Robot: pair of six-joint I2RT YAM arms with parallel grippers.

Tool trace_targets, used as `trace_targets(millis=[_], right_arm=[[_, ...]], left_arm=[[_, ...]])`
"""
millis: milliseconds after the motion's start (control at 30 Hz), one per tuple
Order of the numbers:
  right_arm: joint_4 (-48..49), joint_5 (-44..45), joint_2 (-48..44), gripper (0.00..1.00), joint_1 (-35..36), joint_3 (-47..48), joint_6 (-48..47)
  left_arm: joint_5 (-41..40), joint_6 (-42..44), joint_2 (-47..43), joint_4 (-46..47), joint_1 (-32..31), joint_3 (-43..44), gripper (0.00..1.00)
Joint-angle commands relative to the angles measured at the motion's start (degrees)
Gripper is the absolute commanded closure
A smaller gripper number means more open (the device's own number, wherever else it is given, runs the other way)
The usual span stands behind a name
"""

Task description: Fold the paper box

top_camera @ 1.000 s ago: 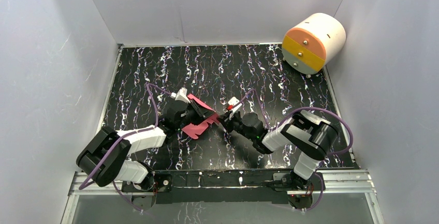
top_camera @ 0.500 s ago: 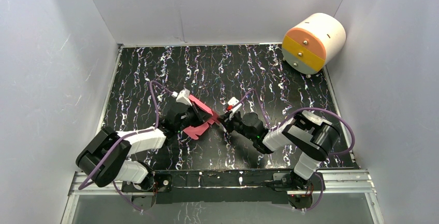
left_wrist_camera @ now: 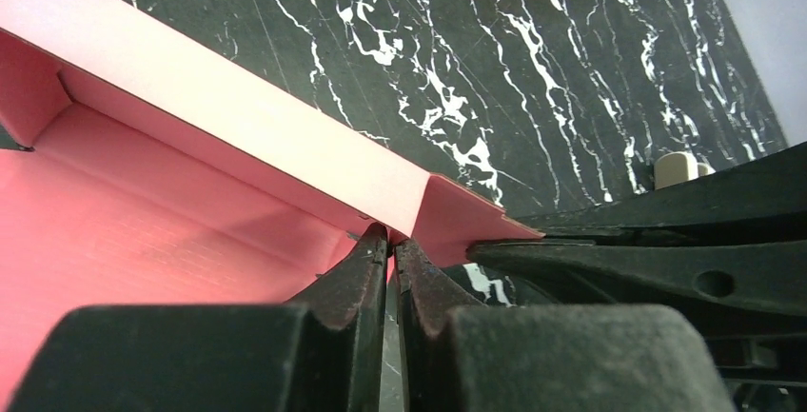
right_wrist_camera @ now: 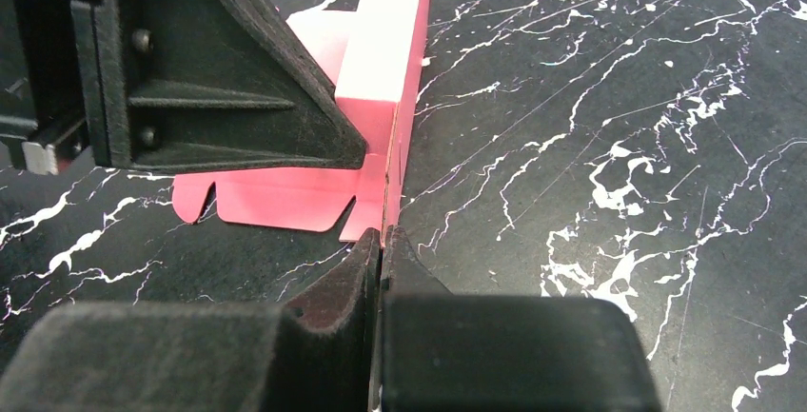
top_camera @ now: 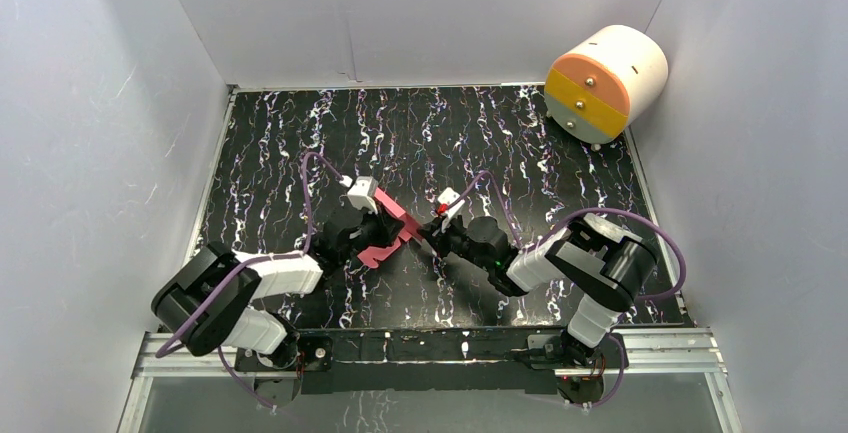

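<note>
Paper box (top_camera: 388,236): pink card, part-folded, one long wall raised, on the marbled table (top_camera: 500,133) between my arms. My left gripper (left_wrist_camera: 388,241): nipped narrow on a corner crease, moving and turning there. My right gripper (right_wrist_camera: 383,238): closed on the end flap's edge, likely to turn it inward.

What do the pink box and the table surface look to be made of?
The paper box looks like thin matte card, probably paper: crisp creases, thin cut edges, a faintly lined inner face. The table surface is black with white marble-like veining and a slight sheen. It is possibly a printed laminate or mat, but the pictures cannot settle it.
</note>
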Motion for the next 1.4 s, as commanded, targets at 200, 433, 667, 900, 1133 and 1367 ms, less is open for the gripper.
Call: trace_targets(millis=[200,433,667,900,1133,1367], right_arm=[[0.6,-2.7,-2.8,0.97,0.3,2.2,1.0],[-2.6,0.4,-4.1,0.96,0.3,2.8,0.3],[-3.6,0.8,-4.5,0.96,0.4,2.9,-0.5],[-3.7,1.0,-4.5,0.96,0.3,2.9,-0.9],[-3.5,0.5,-4.3,0.96,0.4,2.7,-0.7],[-3.3,0.1,-4.4,0.96,0.4,2.5,-0.4]], left_arm=[[-4.5,9.9,3.1,11.3,-0.5,-2.0,0.82],[-1.9,12.5,-5.3,10.7,-1.2,-7.0,0.65],[-3.7,12.4,-13.5,4.6,-2.8,-11.7,0.54],[-10.5,10.7,-17.8,0.8,-7.0,-13.5,0.48],[-22.2,16.1,-7.4,3.7,-15.7,-8.5,0.35],[-28.6,19.8,1.8,9.3,-19.2,-4.6,0.32]])
